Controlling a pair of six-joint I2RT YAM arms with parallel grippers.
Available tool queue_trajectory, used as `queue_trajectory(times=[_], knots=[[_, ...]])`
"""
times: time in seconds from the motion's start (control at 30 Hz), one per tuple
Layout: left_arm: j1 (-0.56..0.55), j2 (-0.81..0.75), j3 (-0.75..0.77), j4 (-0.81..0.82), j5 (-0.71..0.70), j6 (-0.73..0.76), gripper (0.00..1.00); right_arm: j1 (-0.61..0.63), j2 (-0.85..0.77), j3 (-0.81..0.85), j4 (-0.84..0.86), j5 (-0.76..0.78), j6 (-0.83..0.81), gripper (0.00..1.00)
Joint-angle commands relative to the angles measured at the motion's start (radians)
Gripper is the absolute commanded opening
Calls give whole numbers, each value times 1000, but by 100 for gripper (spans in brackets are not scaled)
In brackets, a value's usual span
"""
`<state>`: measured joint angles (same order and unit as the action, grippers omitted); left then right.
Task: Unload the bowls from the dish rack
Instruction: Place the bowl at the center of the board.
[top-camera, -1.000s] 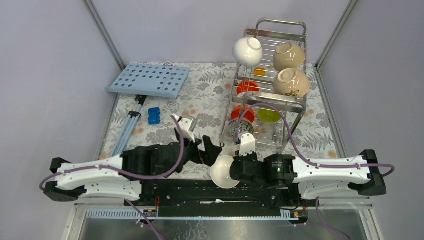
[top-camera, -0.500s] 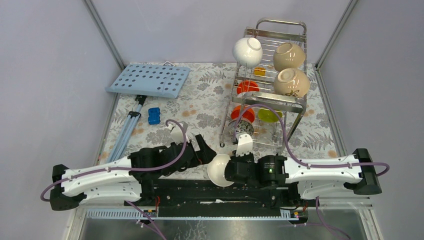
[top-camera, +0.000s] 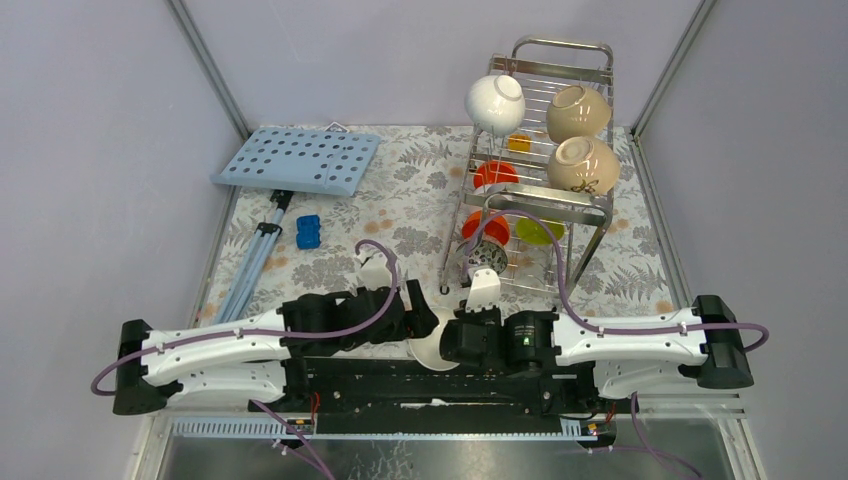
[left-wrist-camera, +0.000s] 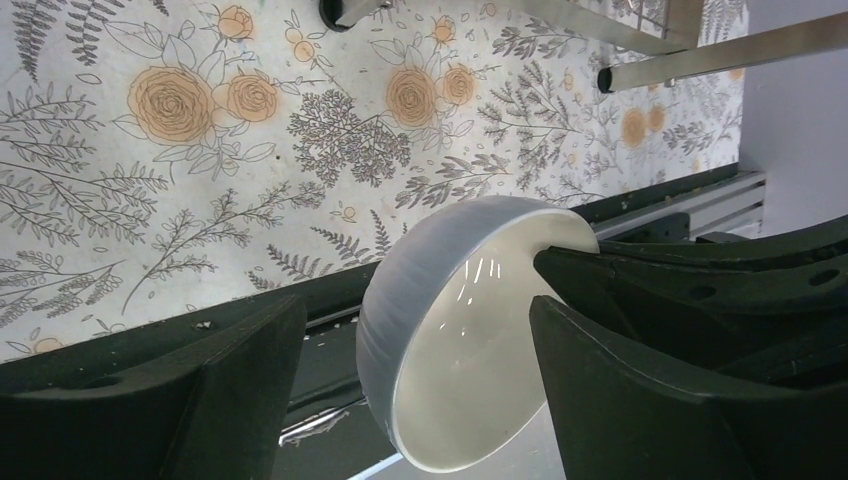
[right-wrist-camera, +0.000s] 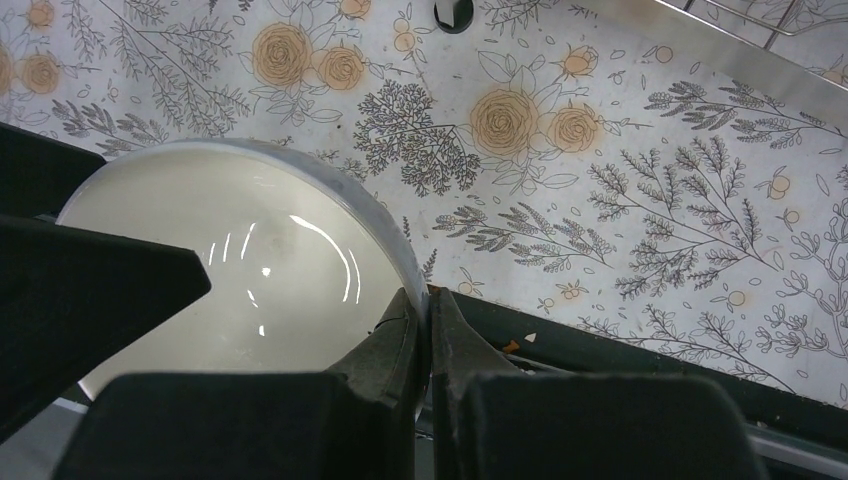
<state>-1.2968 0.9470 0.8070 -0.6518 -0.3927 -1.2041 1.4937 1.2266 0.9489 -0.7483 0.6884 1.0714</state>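
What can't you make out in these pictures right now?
- Top view: white bowl mostly covered by both arms.
- Left wrist view: left hand straddles the bowl; whether it touches is unclear.
- Right wrist view: right hand pinches the rim; the left hand's finger hides the bowl's left side.
- Top view: speckled bowl in the dish rack is crossed by rack wires.

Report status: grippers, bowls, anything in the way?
Right gripper shut on white bowl rim. Left gripper open, straddling it. Other bowls in dish rack. Nothing blocking.
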Motion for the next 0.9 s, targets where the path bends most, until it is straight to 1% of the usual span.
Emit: queue_trajectory(times=[0.0,0.13,0.23,0.3,0.37,0.47,0.53,0.57,0.63,0.77,0.87], knots=[[-1,13,43,17,2,48,83,-10,11,38,15,52,67,0],[-1,30,53,-34,-8,64,72,-12,18,50,-3,60,75,0],[-1,32,51,-64,-11,70,66,-14,24,60,-21,66,82,0],[-1,32,48,-74,-7,75,59,-15,33,67,-38,72,89,0],[-1,38,45,-74,1,81,51,-15,40,73,-42,76,91,0],[-1,51,49,-79,4,89,35,-15,57,84,-43,79,91,0],[-1,64,57,-81,6,95,27,-16,67,90,-43,81,89,0],[-1,70,61,-81,5,98,25,-16,70,92,-42,79,87,0],[-1,79,68,-81,6,103,24,-16,75,96,-39,80,83,0],[-1,92,72,-81,12,106,37,-16,79,104,-42,82,80,0],[-1,101,70,-83,19,105,39,-16,83,106,-44,84,82,0]])
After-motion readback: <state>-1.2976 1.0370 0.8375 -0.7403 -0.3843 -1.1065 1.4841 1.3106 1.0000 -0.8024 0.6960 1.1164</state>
